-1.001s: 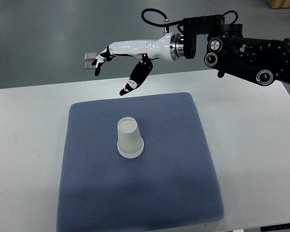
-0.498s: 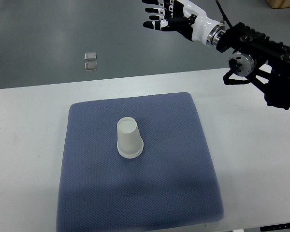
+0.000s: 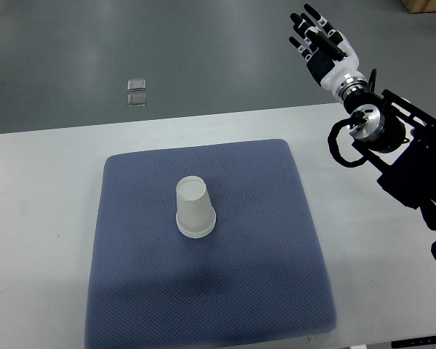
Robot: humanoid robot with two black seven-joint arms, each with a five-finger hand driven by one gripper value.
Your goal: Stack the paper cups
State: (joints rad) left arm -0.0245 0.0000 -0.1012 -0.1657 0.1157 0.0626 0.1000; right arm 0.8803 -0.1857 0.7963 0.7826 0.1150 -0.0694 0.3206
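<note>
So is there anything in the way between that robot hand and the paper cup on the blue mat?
Nothing visible. The right hand is raised beyond the table's far edge, fingers spread, holding nothing. The paper cup stands upside down on the blue mat, with only bare mat and white table between them.

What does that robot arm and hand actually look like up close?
The right hand has a white shell with black jointed fingers, white at some knuckles. A shiny silver ring forms the wrist. Behind it the arm is blocky matte black, with a black cable looping beside it.
</note>
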